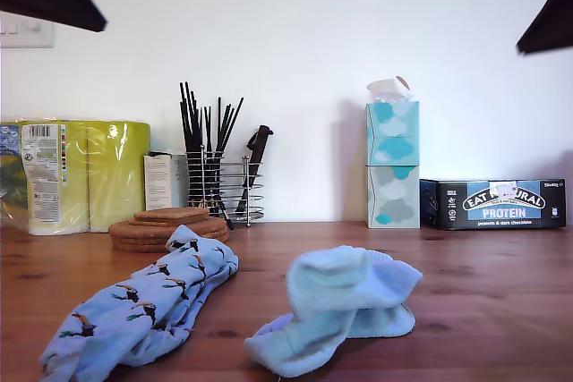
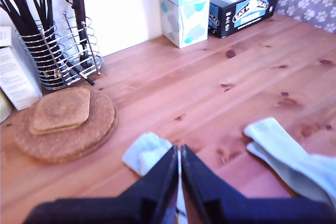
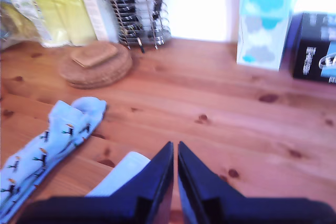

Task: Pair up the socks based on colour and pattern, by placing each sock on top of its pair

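Your first tool (image 2: 179,153) is clenched, its jaws pressed together with nothing between them, and it hangs above the table (image 1: 483,292) over a pale blue sock end. Your second tool (image 3: 175,148) is clenched and empty as well, hanging above the plain socks (image 1: 340,306).

Those two plain pale blue socks lie heaped, one on the other, near the table's front edge. Just beside them, towards the exterior view's left and not touching, the toucan socks (image 1: 143,306) lie in a long layered pile that runs back from the front edge towards the cork mats (image 1: 166,225).

Along the back edge stand a paper roll pack (image 1: 81,172), a wire rack (image 1: 224,187), two stacked tissue boxes (image 1: 392,163) and a protein box (image 1: 492,204).
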